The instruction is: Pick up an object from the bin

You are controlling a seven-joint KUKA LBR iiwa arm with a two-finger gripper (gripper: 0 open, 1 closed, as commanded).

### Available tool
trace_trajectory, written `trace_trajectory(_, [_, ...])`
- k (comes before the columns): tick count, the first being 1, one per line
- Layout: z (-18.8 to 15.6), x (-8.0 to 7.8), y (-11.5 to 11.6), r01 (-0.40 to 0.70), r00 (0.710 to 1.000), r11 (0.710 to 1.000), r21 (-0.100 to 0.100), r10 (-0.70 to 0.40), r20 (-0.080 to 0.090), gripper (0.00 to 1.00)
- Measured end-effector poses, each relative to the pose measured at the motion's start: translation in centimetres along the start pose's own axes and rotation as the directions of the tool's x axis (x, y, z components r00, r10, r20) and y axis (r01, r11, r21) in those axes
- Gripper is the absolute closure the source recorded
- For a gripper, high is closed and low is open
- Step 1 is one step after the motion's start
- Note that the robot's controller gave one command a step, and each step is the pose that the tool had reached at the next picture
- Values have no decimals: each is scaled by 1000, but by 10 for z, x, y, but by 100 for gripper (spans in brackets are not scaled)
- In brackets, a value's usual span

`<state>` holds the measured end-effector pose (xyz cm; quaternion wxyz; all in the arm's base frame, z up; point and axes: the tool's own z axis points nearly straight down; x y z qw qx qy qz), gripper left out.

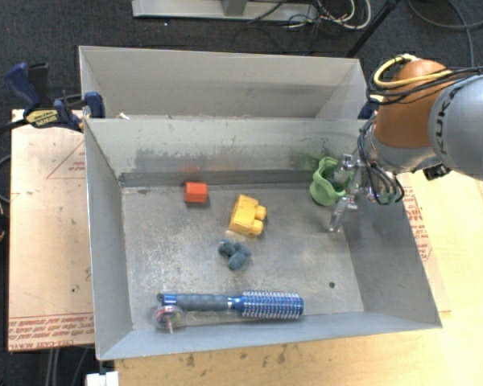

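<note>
Hanging over the bin, well to the right of the yellow block and a little farther back than it, the tool has a green thing touching or just beside it. That green thing lies on the side of the tool that faces the yellow block, close to the back wall, where a faint green reflection shows on the metal. It is a bright, curled piece, rounded like a loop or a small cup, with no clear long axis. It may be raised off the floor, though the angle leaves that unsure. Whether the tool is apart, together or clamped on the green thing cannot be told, since the wrist and its cables crowd the spot.

The green thing is the nearest object to the tool by far, so it looks like the one in hand. The coming move turns on whether it is truly caught or merely alongside.

The rest lies apart. An orange cube sits just left of the yellow block and a little farther back. A grey-blue lump sits just in front of the block. A brush lies well in front of it, lengthwise along the front wall.
</note>
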<state>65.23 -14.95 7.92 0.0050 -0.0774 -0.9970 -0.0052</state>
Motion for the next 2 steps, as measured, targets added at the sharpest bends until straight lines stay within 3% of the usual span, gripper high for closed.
trace_trajectory(1, [0, 0, 1, 2, 1000, 1000, -1, -2, 6, 100])
trace_trajectory(2, [-140, -2, 6, 69, 997, 998, 11, -69, 23, 100])
